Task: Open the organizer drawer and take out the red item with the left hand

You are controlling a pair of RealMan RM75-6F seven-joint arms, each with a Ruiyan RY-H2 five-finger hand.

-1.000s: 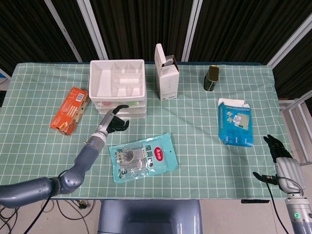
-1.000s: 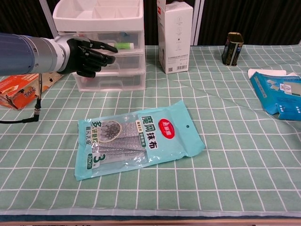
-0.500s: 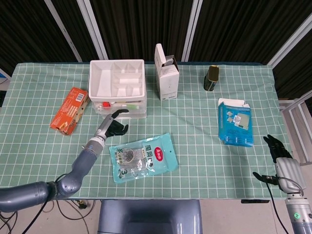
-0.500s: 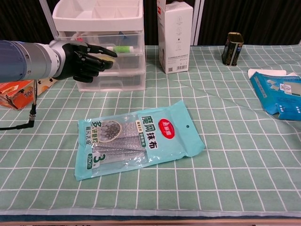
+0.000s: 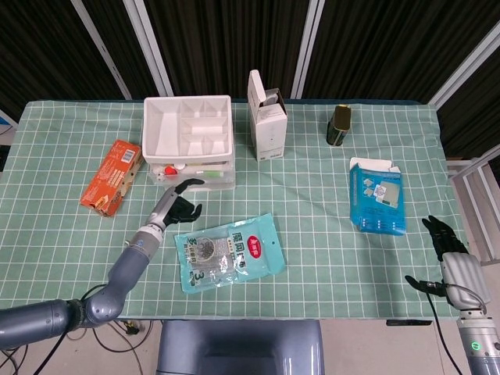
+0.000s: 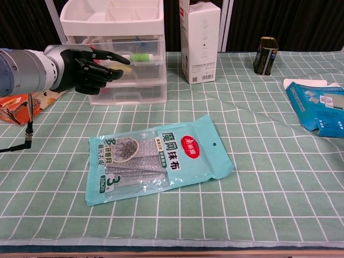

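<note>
The white drawer organizer [image 5: 187, 129] stands at the back left of the table, with an open tray on top. Its top drawer [image 6: 137, 63] is pulled out a little, and in the head view a red item [image 5: 169, 168] lies in it beside a green one [image 6: 141, 56]. My left hand [image 5: 176, 206] is at the drawer's front with its fingers curled, one finger [image 6: 115, 56] lying along the drawer's edge. In the chest view that hand [image 6: 86, 70] covers the drawer's left part. My right hand [image 5: 449, 250] hangs over the table's right front corner and holds nothing.
A teal cloth packet [image 5: 229, 251] lies just in front of my left hand. An orange box [image 5: 111, 176] sits left of the organizer. A white carton [image 5: 266, 117], a green can [image 5: 338, 125] and a blue box [image 5: 377, 197] stand to the right.
My left hand has drawn back toward me and slightly left. The top drawer has come out a little with it, so more of the red item shows. The right hand has not moved.
</note>
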